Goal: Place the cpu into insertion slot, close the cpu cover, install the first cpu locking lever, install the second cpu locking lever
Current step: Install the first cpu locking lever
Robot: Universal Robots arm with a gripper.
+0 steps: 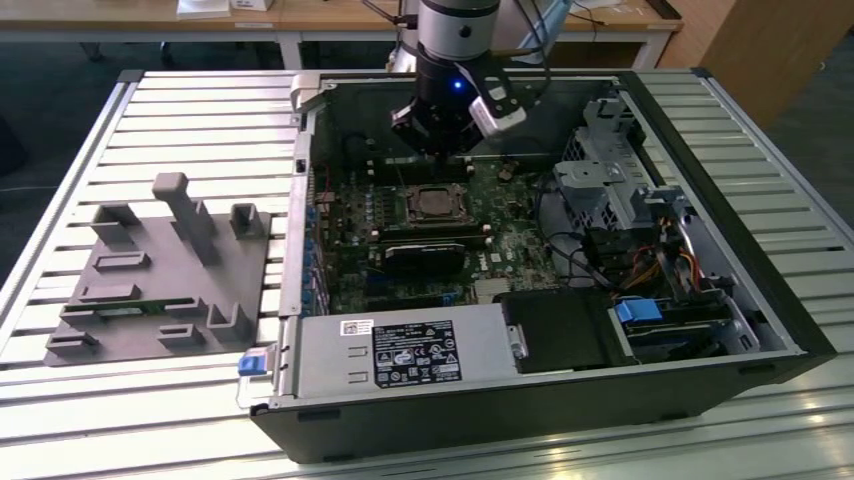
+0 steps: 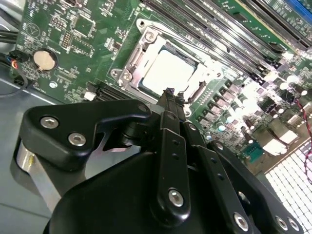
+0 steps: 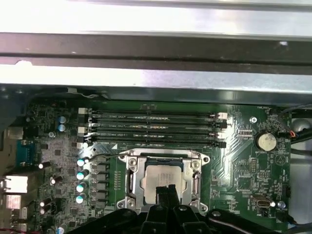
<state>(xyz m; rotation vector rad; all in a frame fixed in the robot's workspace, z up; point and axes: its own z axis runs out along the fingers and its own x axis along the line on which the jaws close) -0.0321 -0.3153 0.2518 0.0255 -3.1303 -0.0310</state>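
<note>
You're in a robotics lab: open computer case (image 1: 534, 412) on a slatted metal counter (image 1: 200, 110), wooden desks (image 1: 334, 15) behind it.

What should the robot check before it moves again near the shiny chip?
1. The cpu lies flat in the insertion slot: ok.
2. The cpu cover is down flat around the chip: ok.
3. Both locking levers are hooked down: cannot tell.
4. The gripper is shut and holds nothing: ok.
5. The gripper's tip touches the cover's edge or hangs just above it: cannot tell.
</note>
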